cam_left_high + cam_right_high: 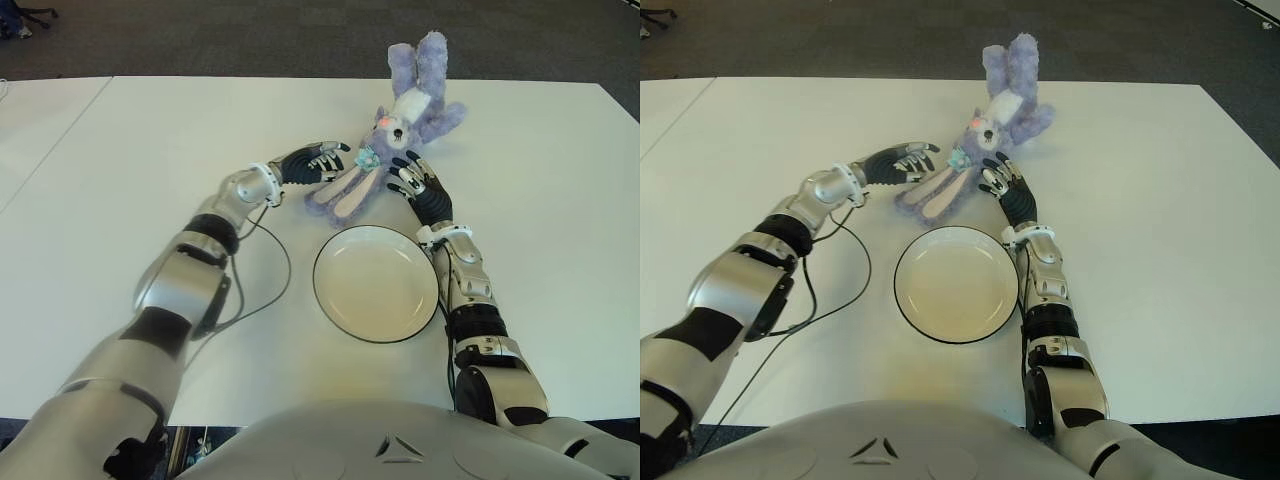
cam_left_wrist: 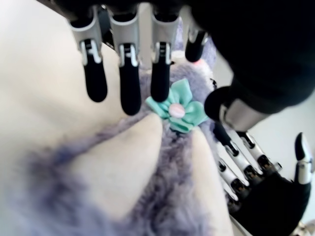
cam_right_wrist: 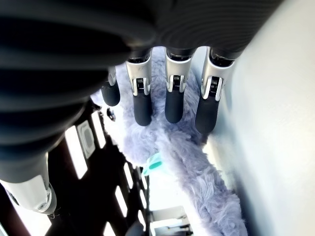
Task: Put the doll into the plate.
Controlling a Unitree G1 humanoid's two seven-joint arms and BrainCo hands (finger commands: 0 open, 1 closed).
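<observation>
A purple plush rabbit doll (image 1: 400, 125) lies on the white table (image 1: 130, 170), its long ears (image 1: 345, 195) pointing toward a white plate (image 1: 375, 283) with a dark rim just in front of it. A teal bow (image 2: 178, 109) sits where the ears meet the head. My left hand (image 1: 318, 160) is at the doll's left side, fingers (image 2: 130, 78) spread over the ears, holding nothing. My right hand (image 1: 412, 178) flanks the doll on its right, fingers (image 3: 174, 98) extended beside the fur, also open. The plate holds nothing.
A black cable (image 1: 275, 270) loops on the table left of the plate. Dark carpet (image 1: 250, 35) lies beyond the table's far edge. A seam (image 1: 60, 135) crosses the table at the far left.
</observation>
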